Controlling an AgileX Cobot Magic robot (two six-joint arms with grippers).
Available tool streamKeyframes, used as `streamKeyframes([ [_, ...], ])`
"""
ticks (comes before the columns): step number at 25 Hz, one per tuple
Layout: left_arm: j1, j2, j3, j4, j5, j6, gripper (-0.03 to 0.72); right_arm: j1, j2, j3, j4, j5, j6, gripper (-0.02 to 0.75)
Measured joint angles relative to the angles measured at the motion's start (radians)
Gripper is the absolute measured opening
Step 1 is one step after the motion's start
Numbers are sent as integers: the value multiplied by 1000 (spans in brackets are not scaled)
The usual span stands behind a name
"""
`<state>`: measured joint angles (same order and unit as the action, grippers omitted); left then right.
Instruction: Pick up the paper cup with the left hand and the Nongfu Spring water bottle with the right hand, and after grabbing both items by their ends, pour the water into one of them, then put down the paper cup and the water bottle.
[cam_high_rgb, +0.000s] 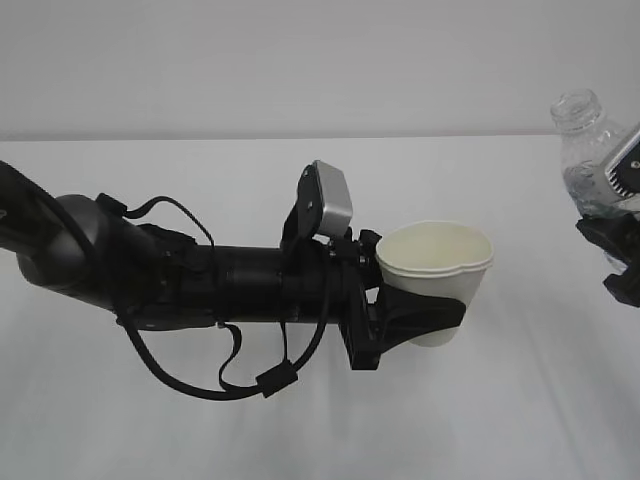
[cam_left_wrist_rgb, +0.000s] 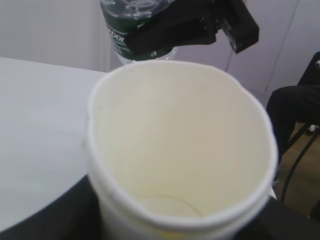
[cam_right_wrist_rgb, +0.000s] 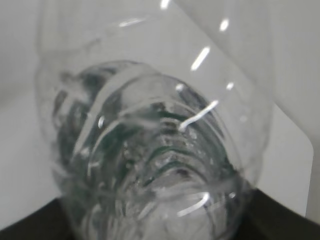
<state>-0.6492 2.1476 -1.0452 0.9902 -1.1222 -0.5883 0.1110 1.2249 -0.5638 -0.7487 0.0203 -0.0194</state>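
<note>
Clamping the paper cup (cam_high_rgb: 437, 262) around its lower body, the left hand (cam_high_rgb: 415, 320) held it upright above the table (cam_high_rgb: 200, 430), mouth open and apparently dry inside. Its rim was already squeezed out of round, so a firmer squeeze could, by my reckoning, crease the wall or let the tapered cup slide down between the jaws.

Off to the right, the right hand (cam_high_rgb: 612, 250) was closed on the Nongfu Spring water bottle (cam_high_rgb: 585, 150) near its green label band, the uncapped neck standing higher than the cup and well apart from it. Tipping the bottle from there would likely send water onto the table; the mouth needed to come over the rim first.

Most of the right hand was cut off at the frame edge. Water level could not be judged: the right wrist view gave only blurred ribs and glare.
</note>
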Motion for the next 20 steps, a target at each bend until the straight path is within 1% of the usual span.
streamKeyframes([
  [11,0,15,0,-6,-4,10,428,0,0,0,-85,-4,0,414],
  [15,0,15,0,-6,-4,10,428,0,0,0,-103,-38,0,414],
  [20,-11,15,-40,13,47,12,428,0,0,0,-129,-55,-2,413],
])
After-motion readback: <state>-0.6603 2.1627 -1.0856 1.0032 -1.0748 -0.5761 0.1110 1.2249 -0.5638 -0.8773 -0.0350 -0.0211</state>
